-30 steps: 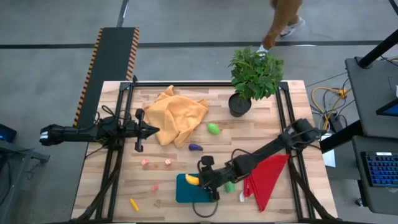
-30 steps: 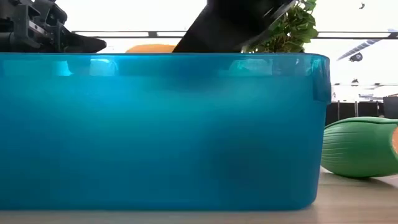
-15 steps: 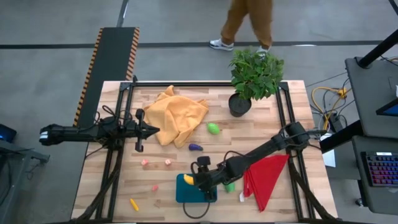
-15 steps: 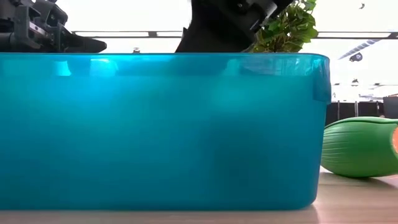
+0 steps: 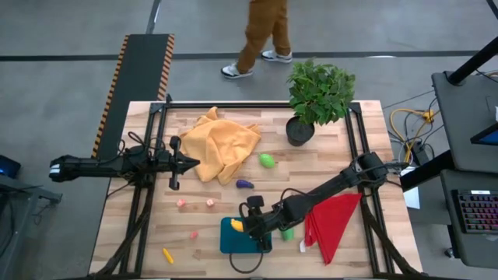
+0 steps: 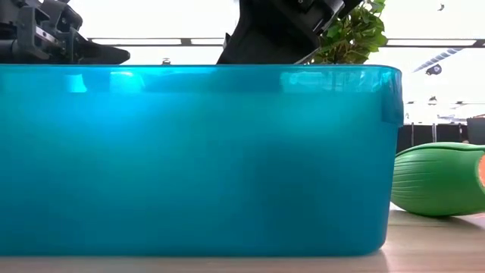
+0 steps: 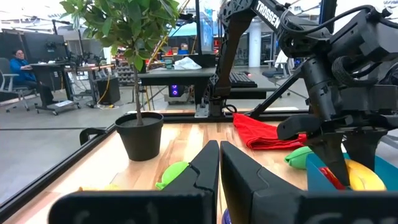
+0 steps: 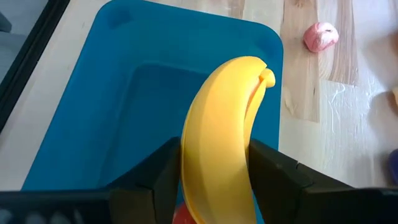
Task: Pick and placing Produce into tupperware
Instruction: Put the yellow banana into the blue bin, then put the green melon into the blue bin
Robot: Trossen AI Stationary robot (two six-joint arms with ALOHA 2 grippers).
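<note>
My right gripper [image 5: 240, 225] reaches in from the table's right and is shut on a yellow banana [image 8: 224, 130] over the teal tupperware [image 5: 243, 241] near the table's front edge. Something red [image 8: 179, 215] shows just under the banana. In the low view the tupperware's wall [image 6: 197, 159] fills the picture, and a green piece [image 6: 439, 178] lies on the table to its right. A second green piece [image 5: 267, 161] and the purple eggplant [image 5: 244, 184] lie farther back. My left gripper [image 7: 219, 149] waits shut at the table's left side [image 5: 191, 162]. My right gripper pinches the banana's two sides [image 8: 186, 155] between its two fingers [image 8: 273, 168]. The fingers slant down from the table's right, and the banana lies along them, its tip [image 8: 264, 73] sticking out past the fingertips. It hangs over the tupperware's inside [image 8: 118, 124].
An orange cloth [image 5: 222, 144] lies at the back left and a potted plant [image 5: 315, 97] at the back right. A red cloth [image 5: 333, 222] lies right of the tupperware. Pink bits [image 5: 180, 204] and a yellow-orange piece [image 5: 167, 255] sit front left. A person [image 5: 261, 35] walks behind the table.
My right gripper has barely moved and still holds the banana over the tupperware. The person behind the table has walked toward the left.
</note>
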